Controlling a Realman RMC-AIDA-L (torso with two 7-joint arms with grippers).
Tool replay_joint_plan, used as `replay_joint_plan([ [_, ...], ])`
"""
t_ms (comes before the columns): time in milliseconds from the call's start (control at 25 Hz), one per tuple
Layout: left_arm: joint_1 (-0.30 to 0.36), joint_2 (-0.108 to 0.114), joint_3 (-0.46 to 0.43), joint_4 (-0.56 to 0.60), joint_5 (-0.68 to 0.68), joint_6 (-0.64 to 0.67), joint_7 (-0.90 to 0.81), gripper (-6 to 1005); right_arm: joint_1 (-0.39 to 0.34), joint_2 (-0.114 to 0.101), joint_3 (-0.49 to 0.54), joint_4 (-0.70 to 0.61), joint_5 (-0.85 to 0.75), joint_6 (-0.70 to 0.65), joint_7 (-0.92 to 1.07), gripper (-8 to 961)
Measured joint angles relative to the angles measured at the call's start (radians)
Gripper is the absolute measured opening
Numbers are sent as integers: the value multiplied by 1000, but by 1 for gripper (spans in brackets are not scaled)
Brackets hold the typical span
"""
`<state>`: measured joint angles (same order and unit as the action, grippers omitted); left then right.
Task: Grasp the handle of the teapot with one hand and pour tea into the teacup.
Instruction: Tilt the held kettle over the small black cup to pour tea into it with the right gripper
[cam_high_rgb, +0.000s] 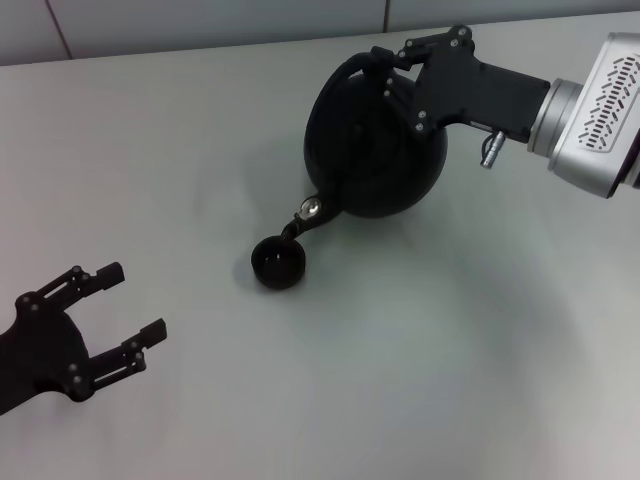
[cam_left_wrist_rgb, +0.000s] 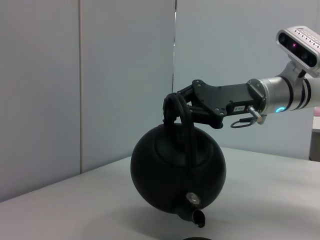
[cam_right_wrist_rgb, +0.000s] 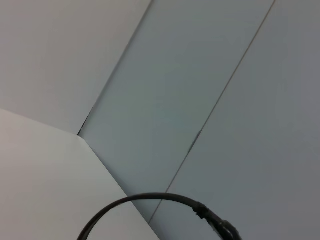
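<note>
- Jaws of my right gripper (cam_high_rgb: 385, 62) are clamped on the handle (cam_left_wrist_rgb: 176, 107) of the teapot (cam_high_rgb: 375, 140), gripping the hoop near its top; the left wrist view shows them pinched around it with the pot hanging below.
- Jaws of my left gripper (cam_high_rgb: 125, 310) stand wide apart with nothing between them, low over the counter (cam_high_rgb: 450, 380) on my left, well apart from the pot and the teacup (cam_high_rgb: 279, 265).
- Grasping looks done: I have the teapot lifted clear of the counter and tipped forward, spout (cam_left_wrist_rgb: 195, 216) pointing down.
- From the head view the spout tip sits just above the far rim of the teacup, so the pot seems lined up for pouring.
- I cannot see any tea leaving the spout or lying in the cup; the cup's inside only reads as dark, so I judge the pour itself is at its start or not yet begun.
- What is left, as I judge it: tilt further until tea runs, keep the stream inside that small cup, then level the pot.
- My right wrist view shows only an arc of the handle against the wall, no help on the cup.
</note>
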<state>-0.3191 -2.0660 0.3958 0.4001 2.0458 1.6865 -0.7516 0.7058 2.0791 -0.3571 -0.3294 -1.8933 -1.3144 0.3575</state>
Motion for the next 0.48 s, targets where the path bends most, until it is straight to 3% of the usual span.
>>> replay_joint_plan([
  [480, -2, 0, 0, -11, -11, -1, 3, 812, -2, 2, -37, -17, 8, 1, -29, 95],
])
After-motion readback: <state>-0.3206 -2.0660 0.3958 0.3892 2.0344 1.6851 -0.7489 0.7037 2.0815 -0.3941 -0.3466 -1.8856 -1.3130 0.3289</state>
